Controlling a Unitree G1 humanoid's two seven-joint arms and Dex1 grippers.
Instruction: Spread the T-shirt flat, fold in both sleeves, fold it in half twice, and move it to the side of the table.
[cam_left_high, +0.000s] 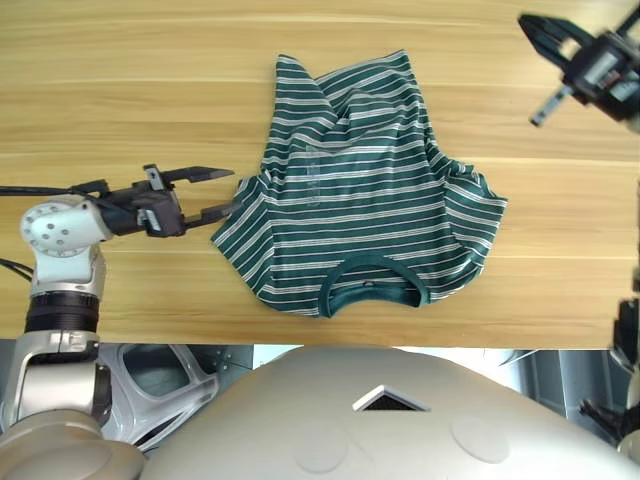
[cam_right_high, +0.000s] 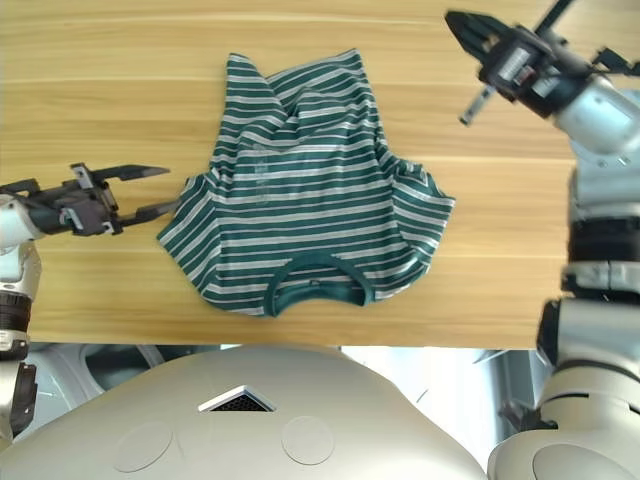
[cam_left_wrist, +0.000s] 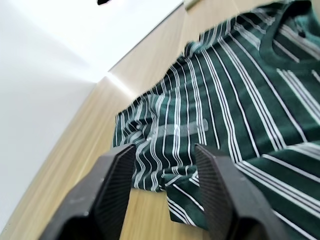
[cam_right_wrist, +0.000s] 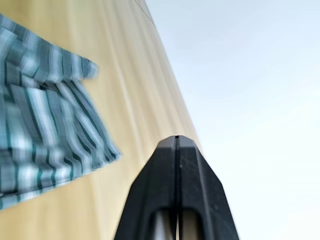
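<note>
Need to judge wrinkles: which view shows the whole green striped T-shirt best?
Left eye view: the green white-striped T-shirt lies whole, crumpled. The right eye view matches; left wrist view shows part close up; right wrist, one edge.

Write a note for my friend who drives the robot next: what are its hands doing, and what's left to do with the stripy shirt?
Left gripper: open, holding nothing, low over the wooden table, right at the edge of the striped T-shirt on the robot's left.
Right gripper: shut, empty, over the table's far right, away from the shirt.
T-shirt: mid-table, collar toward the robot, rumpled, far end bunched up.
Done: nothing finished; the shirt is not flat.
Left: spread it flat, fold both sleeves in, fold it in half twice, move it to the table's side.
</note>
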